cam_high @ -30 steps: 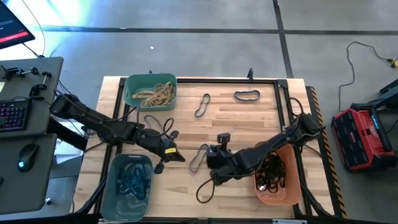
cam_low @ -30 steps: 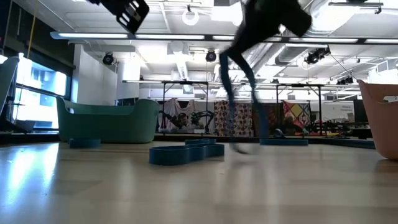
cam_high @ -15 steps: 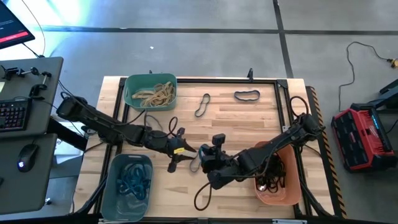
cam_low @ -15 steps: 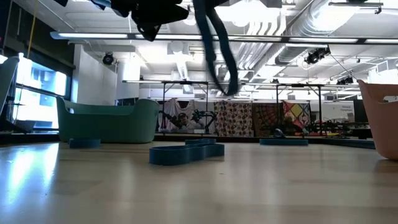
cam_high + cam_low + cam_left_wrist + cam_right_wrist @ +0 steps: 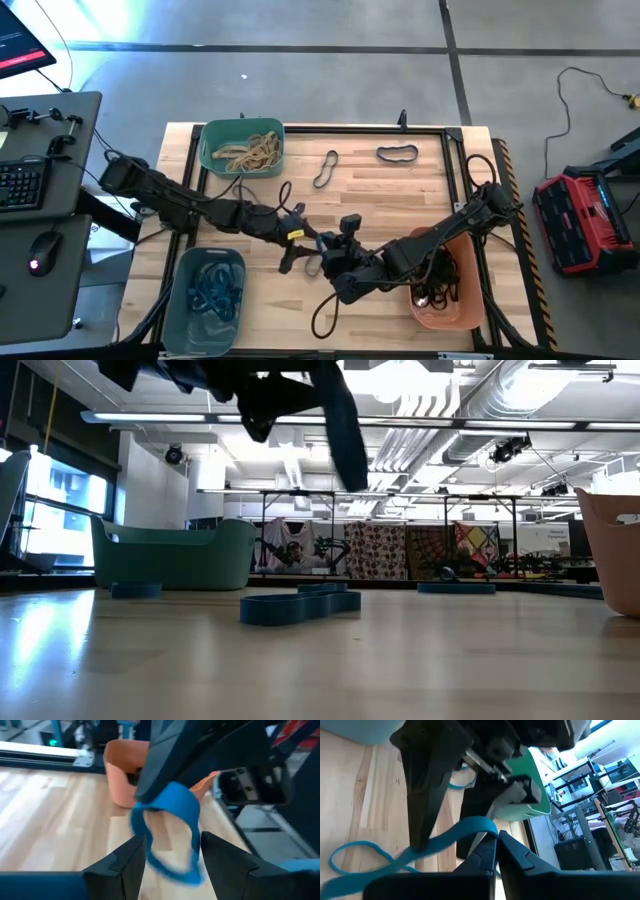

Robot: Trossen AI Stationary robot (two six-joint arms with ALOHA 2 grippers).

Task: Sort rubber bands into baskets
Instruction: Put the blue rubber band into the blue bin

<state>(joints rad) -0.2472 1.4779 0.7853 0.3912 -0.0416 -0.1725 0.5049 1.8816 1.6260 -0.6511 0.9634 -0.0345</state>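
We see a light wooden slatted table (image 5: pixel 400 200) on grey floor. The right gripper (image 5: pixel 322 256), fingers pressed on a blue rubber band (image 5: pixel 167 807), meets the left gripper (image 5: pixel 298 252), fingers spread, mid-table.

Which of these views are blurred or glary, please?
Left wrist view: the blue rubber band and orange basket look soft. Right wrist view: near parts blurred. Low view: arms dark silhouettes against bright ceiling lights. High view: sharp, evenly lit.
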